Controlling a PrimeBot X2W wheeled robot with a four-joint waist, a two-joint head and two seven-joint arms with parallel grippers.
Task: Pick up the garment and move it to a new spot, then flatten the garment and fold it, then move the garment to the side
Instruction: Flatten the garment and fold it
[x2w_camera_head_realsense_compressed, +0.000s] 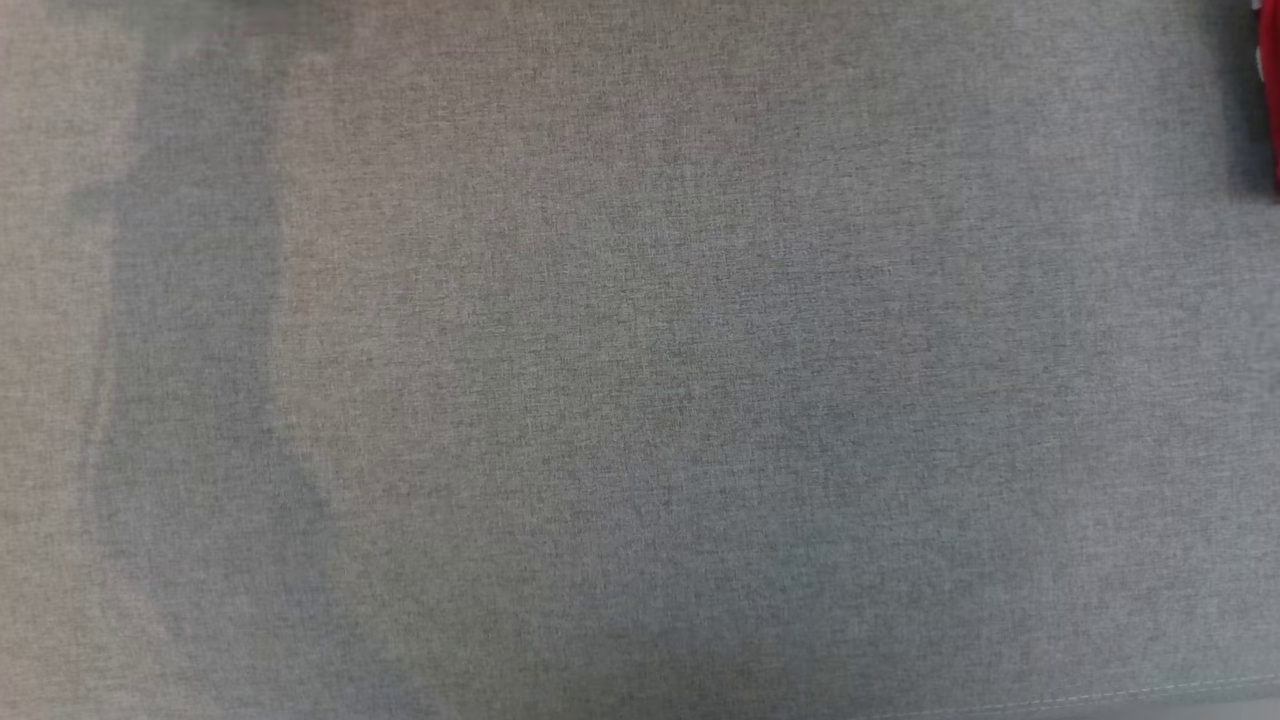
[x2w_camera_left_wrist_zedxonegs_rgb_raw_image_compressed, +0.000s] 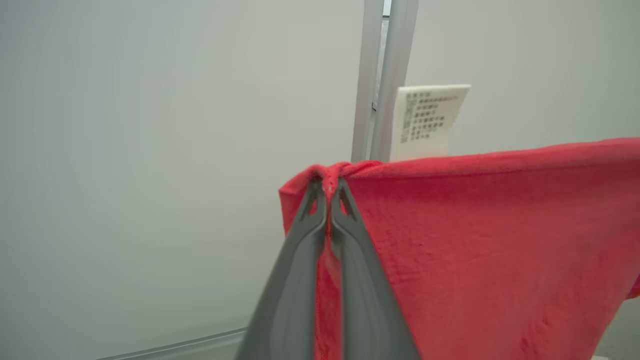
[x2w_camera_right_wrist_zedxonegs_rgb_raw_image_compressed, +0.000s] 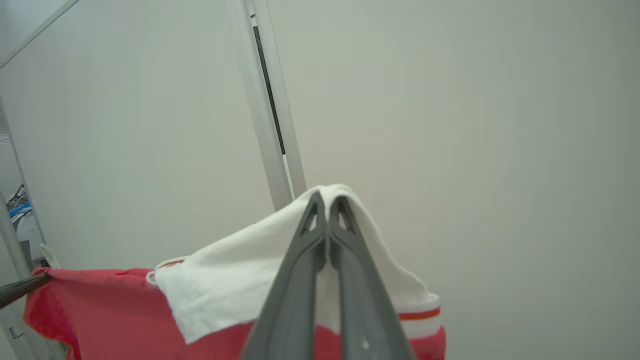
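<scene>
The left hand (x2w_camera_left_wrist_zedxonegs_rgb_raw_image_compressed: 327, 187) is clamped shut on one top corner of the garment (x2w_camera_left_wrist_zedxonegs_rgb_raw_image_compressed: 475, 225), with a little red fleece bunched up between its two dark fingertips. From that corner the garment's upper hem runs in a nearly straight line away to the side, and the red cloth hangs down below it.

The right hand (x2w_camera_right_wrist_zedxonegs_rgb_raw_image_compressed: 327, 200) is pressed together on a white part (x2w_camera_right_wrist_zedxonegs_rgb_raw_image_compressed: 225, 280) of the garment, which drapes over both sides of its fingertips. A white band with an orange stripe (x2w_camera_right_wrist_zedxonegs_rgb_raw_image_compressed: 419, 314) sits at the edge of that part, just above the red cloth. In the right wrist view, the left hand's dark tip shows at the garment's far corner.

Behind the garment stands a pale wall with a grey upright frame strip (x2w_camera_left_wrist_zedxonegs_rgb_raw_image_compressed: 382, 80). A printed white sheet (x2w_camera_left_wrist_zedxonegs_rgb_raw_image_compressed: 430, 120) shows just above the garment's hem, beside that strip.

In the head view, a narrow red piece of another garment shows at the upper right edge, on the grey cloth-covered worktop (x2w_camera_head_realsense_compressed: 640, 360).
</scene>
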